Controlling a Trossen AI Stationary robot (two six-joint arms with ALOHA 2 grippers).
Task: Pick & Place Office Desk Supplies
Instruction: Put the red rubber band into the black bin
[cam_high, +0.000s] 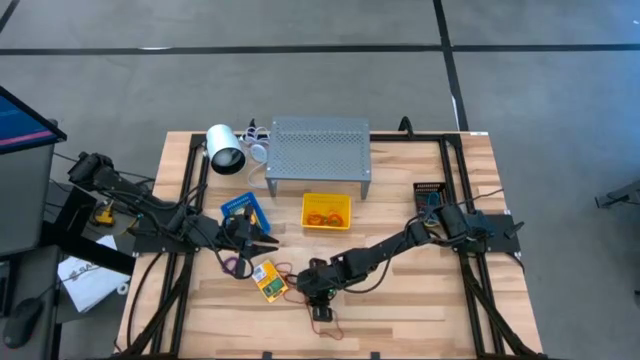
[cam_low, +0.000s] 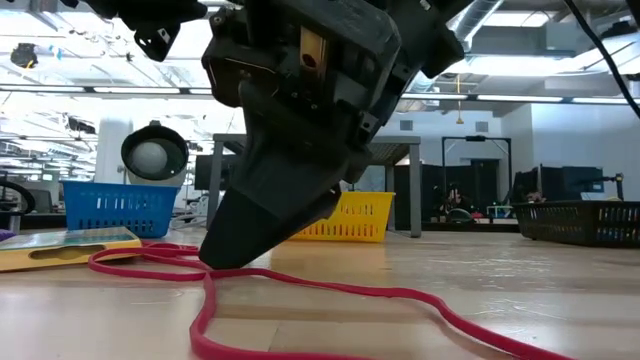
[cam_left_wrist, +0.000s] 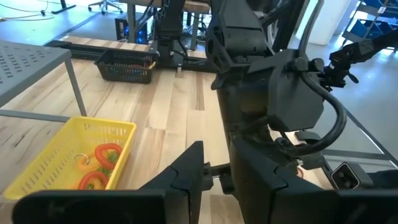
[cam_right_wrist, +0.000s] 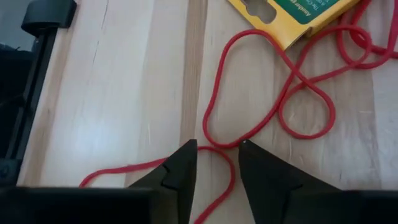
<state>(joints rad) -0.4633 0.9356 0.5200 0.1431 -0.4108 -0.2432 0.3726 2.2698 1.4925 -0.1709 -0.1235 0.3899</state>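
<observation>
Pale wooden table (cam_high: 420, 300), smooth with visible grain. Grey perforated metal shelf (cam_high: 318, 146), matt. Yellow plastic bin (cam_high: 326, 211), slatted walls. Thin red rubber-band loop (cam_right_wrist: 273, 99), smooth. Printed cardboard crayon box (cam_high: 269, 281). Matt black gripper fingers (cam_right_wrist: 180, 168).

Red rubber band (cam_right_wrist: 273, 93) lies looped flat on wood, touching yellow-green crayon box (cam_right_wrist: 292, 15).

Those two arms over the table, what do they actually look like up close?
Both are dark, jointed arms trailing black cables. The right pincer ends in two black, wedge-shaped fingers tapering to points; in the low view its blocky black housing shows a small brass-coloured part. The left pincer has the same chunky black fingers. No visible markings or labels.
</observation>
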